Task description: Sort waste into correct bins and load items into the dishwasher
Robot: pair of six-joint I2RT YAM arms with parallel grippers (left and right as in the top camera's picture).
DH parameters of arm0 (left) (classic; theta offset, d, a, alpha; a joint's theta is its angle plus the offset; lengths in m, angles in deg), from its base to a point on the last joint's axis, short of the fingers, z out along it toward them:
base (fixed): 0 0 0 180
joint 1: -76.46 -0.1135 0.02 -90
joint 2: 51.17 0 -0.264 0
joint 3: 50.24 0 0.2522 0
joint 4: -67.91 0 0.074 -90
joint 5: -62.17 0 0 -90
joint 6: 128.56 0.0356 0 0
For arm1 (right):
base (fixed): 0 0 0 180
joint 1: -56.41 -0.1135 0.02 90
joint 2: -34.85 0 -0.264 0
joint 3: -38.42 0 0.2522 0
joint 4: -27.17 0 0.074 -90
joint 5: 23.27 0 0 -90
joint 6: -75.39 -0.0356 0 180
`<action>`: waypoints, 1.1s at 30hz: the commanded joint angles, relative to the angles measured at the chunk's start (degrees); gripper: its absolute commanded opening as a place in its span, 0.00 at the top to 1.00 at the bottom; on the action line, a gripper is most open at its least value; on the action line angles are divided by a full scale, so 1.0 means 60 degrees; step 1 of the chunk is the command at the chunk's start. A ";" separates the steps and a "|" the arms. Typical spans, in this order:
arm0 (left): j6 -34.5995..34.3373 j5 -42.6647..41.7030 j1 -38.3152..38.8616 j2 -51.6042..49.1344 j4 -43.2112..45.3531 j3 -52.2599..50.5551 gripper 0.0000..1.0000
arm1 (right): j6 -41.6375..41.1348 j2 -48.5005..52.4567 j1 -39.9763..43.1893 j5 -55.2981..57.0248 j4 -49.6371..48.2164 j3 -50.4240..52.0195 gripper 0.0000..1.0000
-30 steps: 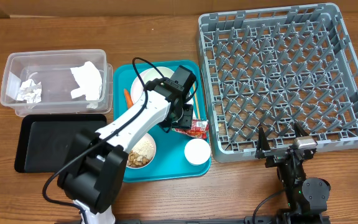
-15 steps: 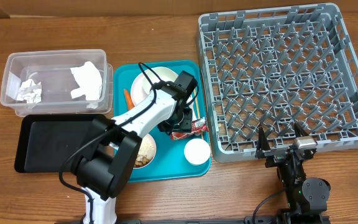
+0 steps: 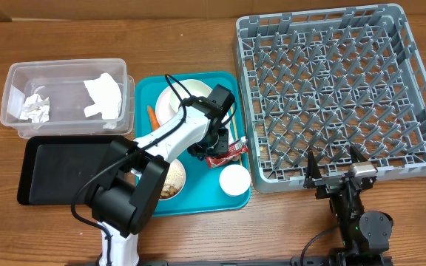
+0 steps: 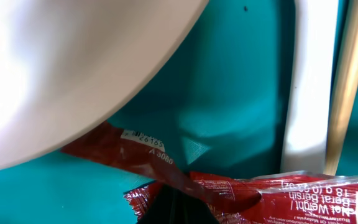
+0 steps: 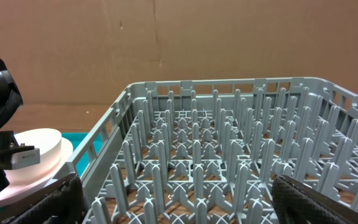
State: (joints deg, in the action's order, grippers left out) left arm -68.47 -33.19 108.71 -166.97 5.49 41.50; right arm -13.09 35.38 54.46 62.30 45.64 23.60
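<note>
Far left: clear tub [image 3: 65, 96] on the wooden table [image 3: 198, 37], two crumpled napkins [image 3: 35, 108] inside it. Just in front of it, the black tray [image 3: 50, 166], one edge tucked under the tub. Next right, the teal tray [image 3: 198, 201]: carrot [image 3: 152, 115] at its left edge, white plate [image 3: 187, 94] at the back, a bowl [image 3: 170, 181] of beige crumbs at the front, small white cup [image 3: 235, 179] in the front right corner. The left gripper [image 3: 211, 144] is down on the teal tray between plate and cup, jaws pressed together and pinching the end of the red snack wrapper [image 3: 229, 151]. The wrapper is buckled, part of it sticking up off the tray, its free end trailing right. In the left wrist view the dark fingertips [image 4: 176, 208] meet the wrapper's [image 4: 278, 193] foil near the plate rim [image 4: 55, 74]. White fork handle [image 4: 306, 93] and wooden stick [image 4: 347, 81] lie side by side just beyond. Right half: grey dish rack [image 3: 339, 96], nothing on its pegs. The right gripper [image 3: 335, 171] sits at the rack's front wall, jaws spread wide, holding nothing.
</note>
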 commanded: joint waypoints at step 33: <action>0.5574 0.1854 -0.0026 0.1519 -0.2667 0.0798 0.67 | 0.0036 -0.0047 0.0025 0.0055 -0.0047 0.0102 0.00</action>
State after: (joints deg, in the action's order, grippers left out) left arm -43.73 -23.49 108.71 -158.65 -9.18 45.54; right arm -13.09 35.38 54.46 62.30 45.61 23.60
